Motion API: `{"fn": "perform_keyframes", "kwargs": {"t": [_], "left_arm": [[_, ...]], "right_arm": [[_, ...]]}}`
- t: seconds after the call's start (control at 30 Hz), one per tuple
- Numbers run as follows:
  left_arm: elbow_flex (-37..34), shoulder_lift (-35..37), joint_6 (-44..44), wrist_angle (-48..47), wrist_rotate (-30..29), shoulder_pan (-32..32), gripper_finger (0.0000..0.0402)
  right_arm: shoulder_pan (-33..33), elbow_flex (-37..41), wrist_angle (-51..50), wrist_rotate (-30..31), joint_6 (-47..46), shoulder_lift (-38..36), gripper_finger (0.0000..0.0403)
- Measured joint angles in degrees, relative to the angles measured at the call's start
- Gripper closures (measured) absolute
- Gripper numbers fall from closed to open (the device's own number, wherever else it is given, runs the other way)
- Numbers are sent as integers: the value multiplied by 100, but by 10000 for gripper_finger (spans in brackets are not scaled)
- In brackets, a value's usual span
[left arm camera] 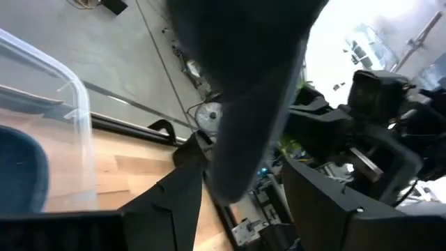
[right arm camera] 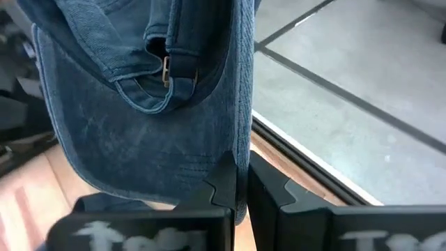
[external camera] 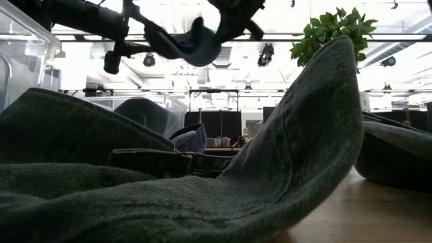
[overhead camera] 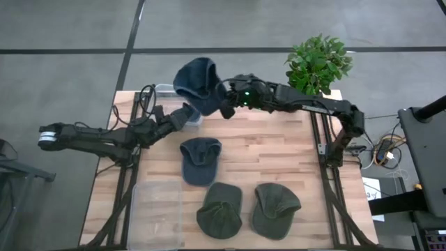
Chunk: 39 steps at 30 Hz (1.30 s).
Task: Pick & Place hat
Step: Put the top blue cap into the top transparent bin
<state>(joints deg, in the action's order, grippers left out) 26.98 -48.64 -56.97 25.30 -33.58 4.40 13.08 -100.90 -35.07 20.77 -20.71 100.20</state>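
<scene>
A blue denim hat is up in the air over the table's far edge, between the two arms; the low view shows it high above the table. My right gripper comes from the right and is shut on it. My left gripper comes from the left and sits just under the hat. It is open, with the hat's dark lower part hanging down between its fingers. I cannot tell whether those fingers touch it. My right gripper pinches a thin edge of the hat between its two fingers, beside the stitched brim. The hat is lifted clear of the table. Its back strap and buckle face the wrist camera.
A second blue cap lies mid-table, and two green caps lie near the front edge. A clear bin sits at the near left, and a clear container at the far left. A potted plant stands at the far right corner.
</scene>
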Motion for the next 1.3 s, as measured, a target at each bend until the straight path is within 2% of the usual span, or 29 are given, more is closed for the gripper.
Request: {"fn": "perform_keyframes", "kwargs": {"t": [0.27, 0.43, 0.57, 0.8, 0.97, 1.1, 1.3], "left_arm": [[0, 4, -11, 67, -208, 0, 211], [0, 38, -67, 63, -255, 2, 220], [0, 68, -196, 65, -241, 2, 262], [-2, 79, -304, -23, -301, 7, 383], [-2, 102, -546, 17, -311, 9, 394], [-2, 185, -854, -8, -299, 0, 395], [2, 416, -1264, -138, -373, -7, 396]], "right_arm": [[-178, -1132, -366, -10, 527, 664, 390], [-206, -1366, -685, 23, 597, 790, 390], [-208, -1307, -679, 25, 588, 788, 390], [-203, -1406, -573, 60, 727, 775, 390], [-195, -1551, -510, 53, 950, 766, 388], [-201, -1654, -417, 68, 1241, 762, 360], [-203, -1687, -485, 482, 1796, 579, 272]]}}
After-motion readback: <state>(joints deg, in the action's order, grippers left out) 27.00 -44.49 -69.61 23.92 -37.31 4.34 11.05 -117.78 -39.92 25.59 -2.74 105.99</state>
